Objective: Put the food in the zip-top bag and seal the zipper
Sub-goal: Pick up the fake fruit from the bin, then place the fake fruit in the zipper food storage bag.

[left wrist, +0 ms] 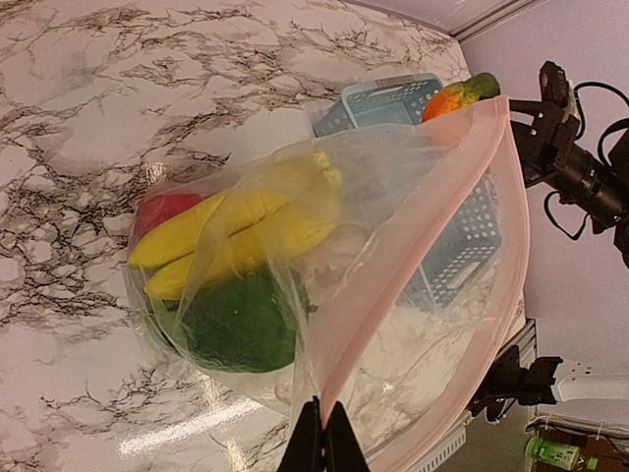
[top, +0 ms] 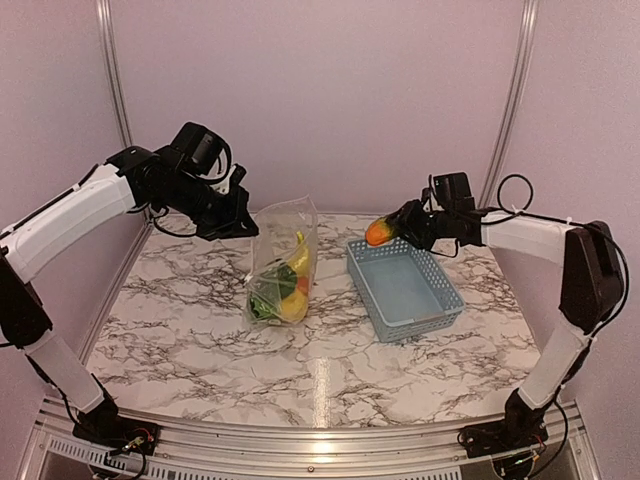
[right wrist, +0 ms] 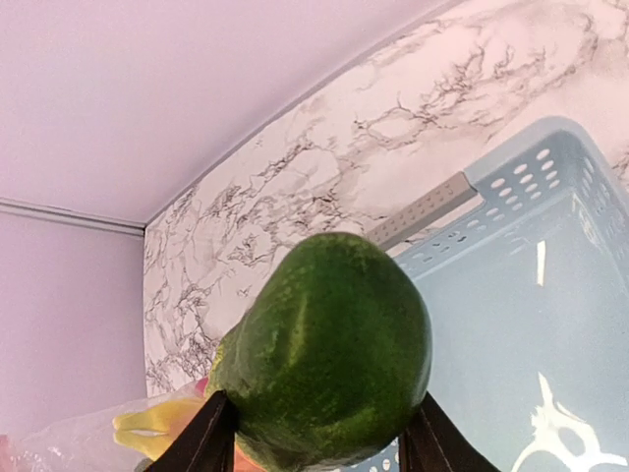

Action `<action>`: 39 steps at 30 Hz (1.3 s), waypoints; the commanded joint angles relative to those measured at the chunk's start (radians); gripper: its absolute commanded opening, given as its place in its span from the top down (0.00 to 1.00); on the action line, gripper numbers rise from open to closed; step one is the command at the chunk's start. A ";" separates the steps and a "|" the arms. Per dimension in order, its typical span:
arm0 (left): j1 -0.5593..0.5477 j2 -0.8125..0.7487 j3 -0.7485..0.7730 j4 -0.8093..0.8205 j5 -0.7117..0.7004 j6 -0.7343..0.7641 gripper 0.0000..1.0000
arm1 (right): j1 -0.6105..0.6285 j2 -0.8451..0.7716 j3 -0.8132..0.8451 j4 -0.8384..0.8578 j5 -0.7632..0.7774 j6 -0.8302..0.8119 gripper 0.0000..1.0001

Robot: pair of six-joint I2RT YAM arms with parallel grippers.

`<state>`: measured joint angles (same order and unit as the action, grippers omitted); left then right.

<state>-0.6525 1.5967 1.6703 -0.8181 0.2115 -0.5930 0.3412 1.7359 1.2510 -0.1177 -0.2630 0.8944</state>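
My left gripper (left wrist: 322, 440) is pinched together on the rim of the one bag (top: 284, 262), holding it up by its left side so that it stands on the table (top: 180, 330) left of centre. The zipper (left wrist: 432, 231), a pinkish strip, runs along the gaping mouth, which faces up. Through the plastic I count one red piece (left wrist: 162, 208), one green piece (left wrist: 241, 329) and two long banana lengths (left wrist: 211, 236); a lumpier yellow bit above them I cannot make out. My right gripper (top: 397, 227) is clamped on one fruit (top: 379, 233), green with an orange end, in the air over the far left corner of the single basket (top: 405, 288), to the right of the bag and apart from it.
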 commanded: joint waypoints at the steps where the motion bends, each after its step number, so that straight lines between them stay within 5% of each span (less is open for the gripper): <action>1: 0.008 0.030 0.039 0.005 0.015 0.029 1.00 | 0.054 -0.122 0.008 -0.088 0.076 -0.170 0.56; 8: 0.008 0.068 0.045 0.030 0.039 0.027 1.00 | 0.193 -0.252 0.105 -0.187 0.182 -0.313 0.56; 19: 0.008 0.093 0.042 0.059 0.094 0.025 1.00 | 0.457 -0.228 0.260 -0.173 0.311 -0.560 0.56; 32: 0.007 0.092 0.049 0.074 0.110 0.001 1.00 | 0.559 -0.153 0.307 -0.216 0.348 -0.717 0.55; 39: 0.008 0.077 0.047 0.080 0.103 -0.012 1.00 | 0.579 -0.111 0.358 -0.288 0.370 -0.764 0.44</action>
<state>-0.6525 1.6844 1.6897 -0.7586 0.3138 -0.5957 0.9035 1.6070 1.5391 -0.3508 0.0711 0.1810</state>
